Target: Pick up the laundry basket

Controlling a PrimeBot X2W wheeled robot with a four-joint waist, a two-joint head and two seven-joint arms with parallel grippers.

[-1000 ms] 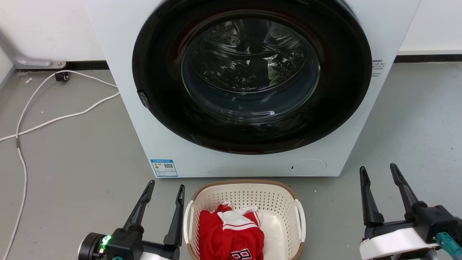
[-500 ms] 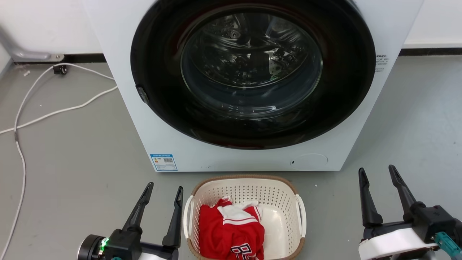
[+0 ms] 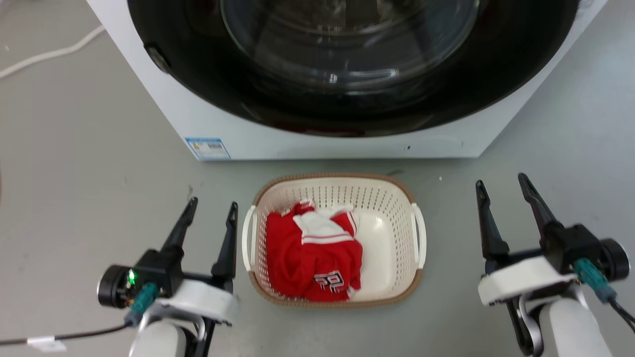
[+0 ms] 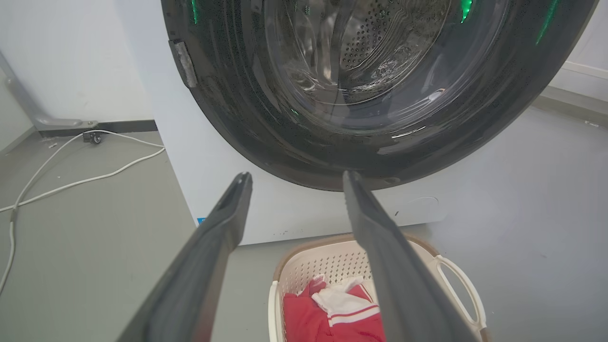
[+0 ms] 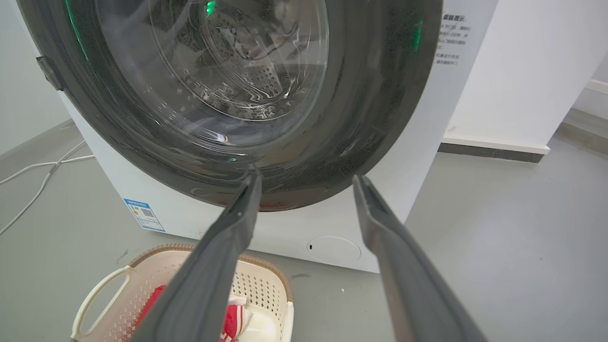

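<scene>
- The laundry basket (image 3: 382,201) sits at lower centre of the head view, on the grey floor (image 3: 99,148), just below the washing machine (image 3: 317,141).
- Its long axis runs across the frame, with a white handle at each end.
- Left gripper (image 3: 213,203) is spread and empty, just beside the left handle (image 3: 246,238).
- Right gripper (image 3: 501,181) is spread and empty, well apart from the right handle (image 3: 421,235).
- We judge the right arm needs the bigger inward move.
- The floor looks smooth; a cable (image 3: 44,53) lies at upper left.

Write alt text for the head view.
A cream basket holding a red garment sits on the grey floor before a white washer. The open left pincer is close beside its left side; the open right pincer stands farther off to its right.
</scene>
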